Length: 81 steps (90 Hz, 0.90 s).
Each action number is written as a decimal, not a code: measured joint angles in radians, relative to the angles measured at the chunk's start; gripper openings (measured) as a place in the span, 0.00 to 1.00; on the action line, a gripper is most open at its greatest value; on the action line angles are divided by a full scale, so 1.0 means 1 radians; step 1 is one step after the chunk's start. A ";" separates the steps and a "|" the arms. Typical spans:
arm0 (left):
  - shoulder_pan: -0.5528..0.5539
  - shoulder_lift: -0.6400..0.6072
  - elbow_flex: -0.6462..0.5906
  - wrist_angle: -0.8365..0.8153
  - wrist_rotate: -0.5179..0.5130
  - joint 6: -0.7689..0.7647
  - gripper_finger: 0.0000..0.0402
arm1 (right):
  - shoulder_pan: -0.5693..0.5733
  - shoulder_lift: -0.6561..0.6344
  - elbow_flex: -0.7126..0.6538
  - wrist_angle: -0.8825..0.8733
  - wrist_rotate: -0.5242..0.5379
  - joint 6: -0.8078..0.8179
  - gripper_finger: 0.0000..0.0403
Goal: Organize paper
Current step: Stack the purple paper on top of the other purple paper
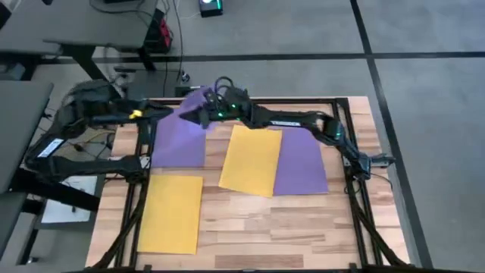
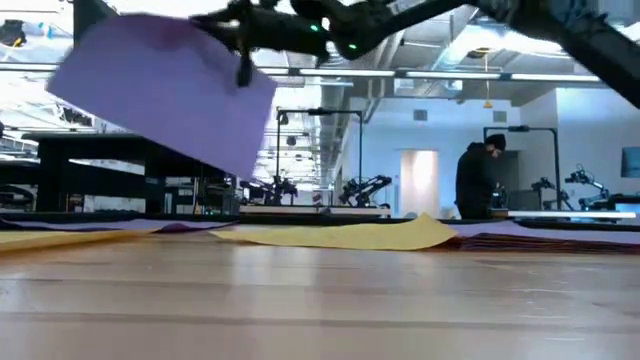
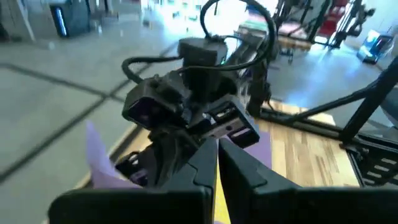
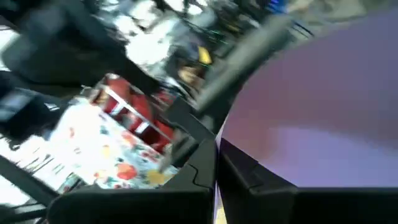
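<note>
Your right gripper (image 1: 206,114) was clamped on the lifted purple sheet (image 2: 165,90), hanging above the table's far-left corner; your left gripper (image 1: 155,112), fingers together and empty, sat just beside it.

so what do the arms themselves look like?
Both arms are black and jointed. The left arm has a yellow mark near its wrist. The right arm shows green lights at its wrist, with a looped black cable above. The right gripper has dark fingers.

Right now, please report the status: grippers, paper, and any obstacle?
Right gripper: jaws shut on purple sheet, lifted off the table. Left gripper close beside it. Nothing blocking seen.
</note>
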 joint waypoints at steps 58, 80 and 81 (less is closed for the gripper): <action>0.000 -0.059 -0.008 -0.124 -0.006 -0.021 0.00 | 0.041 0.170 0.052 -0.456 0.176 0.102 0.00; 0.000 -0.050 -0.009 -0.123 -0.006 -0.031 0.00 | 0.050 0.212 0.053 -0.450 0.299 0.291 0.00; 0.000 -0.049 -0.009 -0.123 -0.006 -0.033 0.00 | 0.051 0.212 0.053 -0.448 0.308 0.297 0.00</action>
